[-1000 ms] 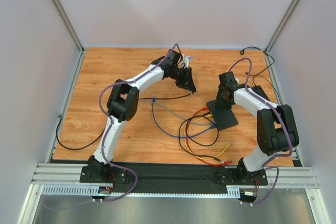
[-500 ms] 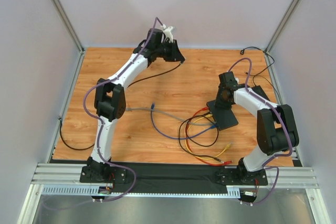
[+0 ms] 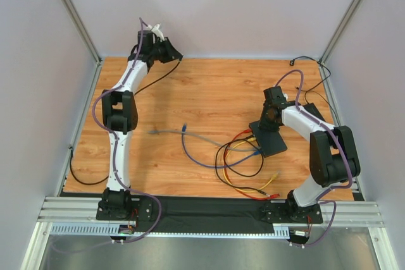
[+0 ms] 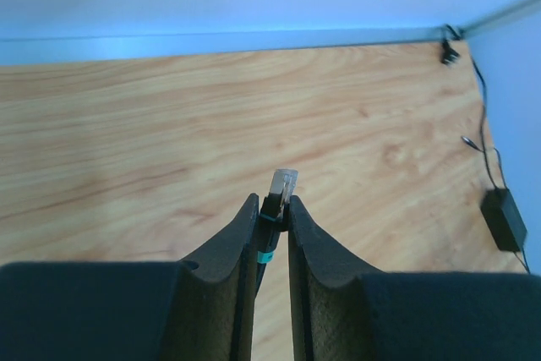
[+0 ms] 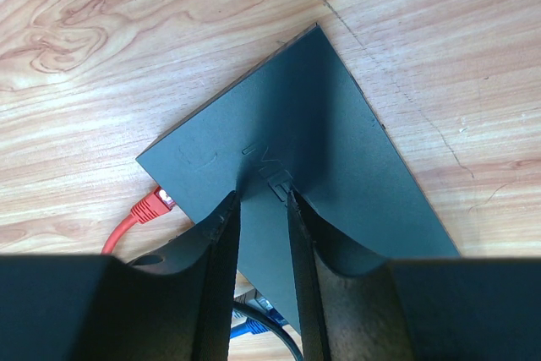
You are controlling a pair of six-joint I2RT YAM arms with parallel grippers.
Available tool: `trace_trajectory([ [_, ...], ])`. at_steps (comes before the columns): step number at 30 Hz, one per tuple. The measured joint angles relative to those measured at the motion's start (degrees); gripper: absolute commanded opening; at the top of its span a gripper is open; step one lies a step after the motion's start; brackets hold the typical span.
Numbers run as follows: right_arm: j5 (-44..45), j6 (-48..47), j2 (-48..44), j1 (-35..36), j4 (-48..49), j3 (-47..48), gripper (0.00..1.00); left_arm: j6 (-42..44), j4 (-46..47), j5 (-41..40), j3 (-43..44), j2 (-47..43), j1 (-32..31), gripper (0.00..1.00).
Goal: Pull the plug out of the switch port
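Most of the port edge of the switch (image 5: 313, 116) is hidden behind the right tool (image 5: 261, 200) and its body.

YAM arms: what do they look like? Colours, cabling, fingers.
Both are alike: the left arm and right arm have white links, bulky black joint housings and black bases. A purple cable loops loosely along each. The fingers are matte black, broad at the root and tapering to narrow tips. No markings are readable.

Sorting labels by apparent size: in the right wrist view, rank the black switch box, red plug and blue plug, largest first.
1. black switch box
2-3. red plug and blue plug: similar; the blue one is mostly hidden, so unranked.
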Motion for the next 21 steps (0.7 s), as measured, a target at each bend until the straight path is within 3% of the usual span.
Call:
trace_trajectory([
  [9,-0.44,0.13,0.87,-0.02,-1.88,1.62,0.31,-5.01,0.39,-3.76,2.05,7.32,3.96,0.0],
  [12,-0.42,0.13,1.09,-0.02,-2.27,1.97,0.31,-5.49,1.03,-4.15,2.56,7.32,4.0,0.23],
  [13,-0.42,0.13,1.16,-0.02,-2.29,1.99,0.31,-5.64,1.18,-4.33,2.67,7.32,4.0,0.39],
  [15,-0.42,0.13,1.27,-0.02,-2.43,2.12,0.31,-5.73,1.09,-4.94,2.91,7.32,3.98,0.6],
  [21,0.02,0.11,1.86,-0.02,-3.23,2.84,0.32,-5.49,-1.62,-6.93,2.86,6.69,3.96,0.62],
])
